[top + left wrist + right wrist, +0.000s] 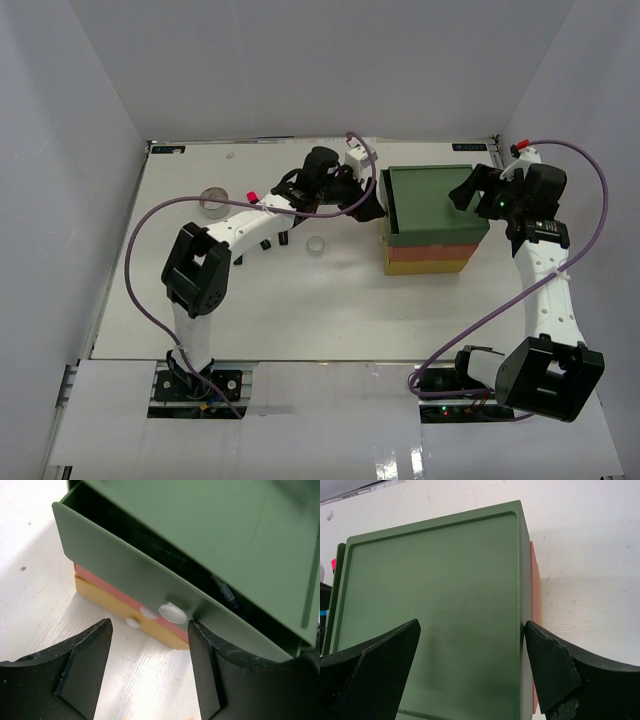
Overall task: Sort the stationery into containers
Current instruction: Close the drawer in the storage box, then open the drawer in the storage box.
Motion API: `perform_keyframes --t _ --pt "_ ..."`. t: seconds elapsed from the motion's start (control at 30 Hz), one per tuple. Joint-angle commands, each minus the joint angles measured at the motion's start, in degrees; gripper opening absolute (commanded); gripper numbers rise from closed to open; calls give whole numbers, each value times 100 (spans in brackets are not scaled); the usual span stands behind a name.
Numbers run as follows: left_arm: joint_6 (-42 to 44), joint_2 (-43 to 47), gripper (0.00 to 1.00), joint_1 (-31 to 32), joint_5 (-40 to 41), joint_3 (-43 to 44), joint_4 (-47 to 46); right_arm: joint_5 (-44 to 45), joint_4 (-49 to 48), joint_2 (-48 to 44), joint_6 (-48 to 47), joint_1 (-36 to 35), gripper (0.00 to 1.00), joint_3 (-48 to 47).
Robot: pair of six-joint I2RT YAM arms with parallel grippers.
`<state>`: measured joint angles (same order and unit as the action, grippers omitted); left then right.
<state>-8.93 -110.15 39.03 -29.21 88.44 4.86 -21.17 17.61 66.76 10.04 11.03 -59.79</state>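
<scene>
Plainly, boxy drawer stack [430, 215]: green top drawer [125, 575] ajar, orange-red tray [425, 252], yellow tray [425, 267]; both arms' jaws apart.

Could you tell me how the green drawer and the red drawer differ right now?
The green drawer is pulled out, leaving a dark gap behind its front; the red drawer looks shut. The green drawer sits on top and the red drawer lies directly under it. Both carry white round knobs.

Green tray [435, 575]: its flat, rimmed top fills my view.
Orange-red tray [535, 595]: thin edge showing on the right.
My pincer [471, 630]: fingers wide apart, nothing between them.
Counter [585, 555]: white, beyond.
</scene>
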Motion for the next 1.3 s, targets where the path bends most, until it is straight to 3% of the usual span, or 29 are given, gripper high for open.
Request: perform_keyframes --t 0.0,0.3,0.53,0.7,0.87,1.1,1.27 --pt "84 -304 72 140 -190 540 -205 -459 -161 3 173 -57 91 73" --pt "-91 -763 74 237 -129 1087 -223 -213 -170 -49 165 -57 91 73" --pt "-109 -236 74 202 21 132 -434 -54 -161 -128 156 -48 91 55" --pt "84 -42 71 53 -374 -380 -759 -80 -117 -128 112 -57 91 2" --pt "-1117 2 64 -254 -726 -695 -1135 -37 -55 -163 68 -48 90 2" --pt "-2489 -121 64 -290 -1016 -1013 -2059 -107 -55 -146 68 -48 91 -33" --pt "-2395 -314 69 -290 -1104 -996 -2429 -98 -20 -190 42 -57 90 -50"
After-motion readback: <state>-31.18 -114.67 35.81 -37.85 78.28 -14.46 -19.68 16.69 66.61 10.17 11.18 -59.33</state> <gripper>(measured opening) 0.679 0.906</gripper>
